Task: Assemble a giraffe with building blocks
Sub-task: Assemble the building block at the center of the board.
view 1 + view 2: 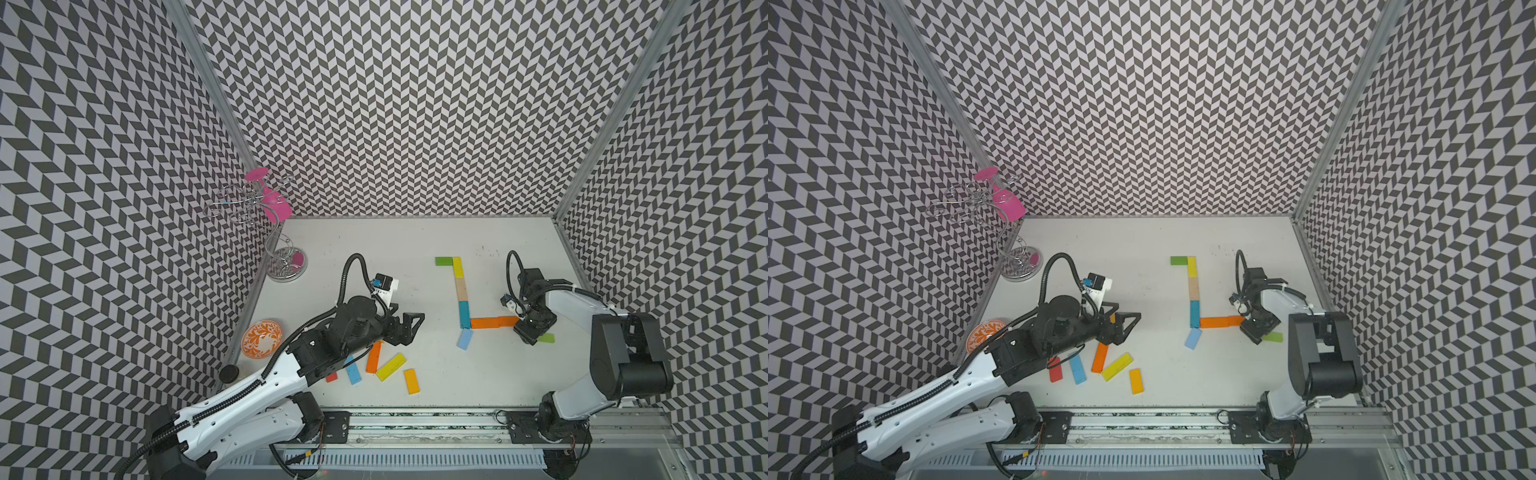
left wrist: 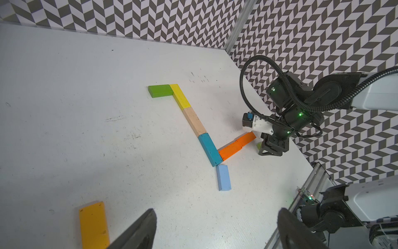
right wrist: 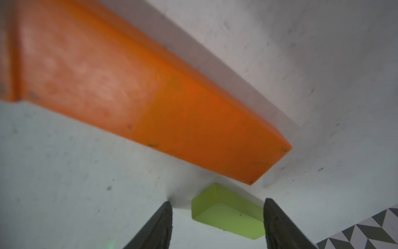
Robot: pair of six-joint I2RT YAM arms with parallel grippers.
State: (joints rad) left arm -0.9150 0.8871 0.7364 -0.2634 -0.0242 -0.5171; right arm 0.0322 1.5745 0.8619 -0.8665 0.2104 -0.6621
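Figuring this is the rear-leg step of the giraffe. The right end effector (image 3: 217, 200) sits low over the tabletop (image 1: 374, 249) with its jaws apart. The lime plank (image 3: 230, 217) lies flat between them, and we see a clear gap on one side, so nothing is gripped. That plank sits just beside the far end of the orange planks (image 2: 231, 151) that make the body; we can't tell if they touch.

The rest of the figure lies flat too:
- green plank (image 2: 160, 91) for the head
- yellow plank (image 2: 180, 96), tan plank (image 2: 195, 121) and teal plank (image 2: 210, 148), end to end, for the neck
- light blue plank (image 2: 224, 177), slanting off the corner as the front leg

The left end effector (image 2: 216, 209) is wide open and empty, hovering near the loose planks (image 1: 1117, 367).

The next move, we reckon, is to shift and turn the lime piece toward the front, to set it as the rear leg. After that, another leg or a tail could come from the loose pile.

As for materials, these are small, flat, square-edged wooden slabs in matte paint. The orange looks rubbed and scuffed up close, and the tan one is bare wood. They're light, so they probably slide easily on that smooth, speckled white surface, and any sideways nudge could shift the layout.
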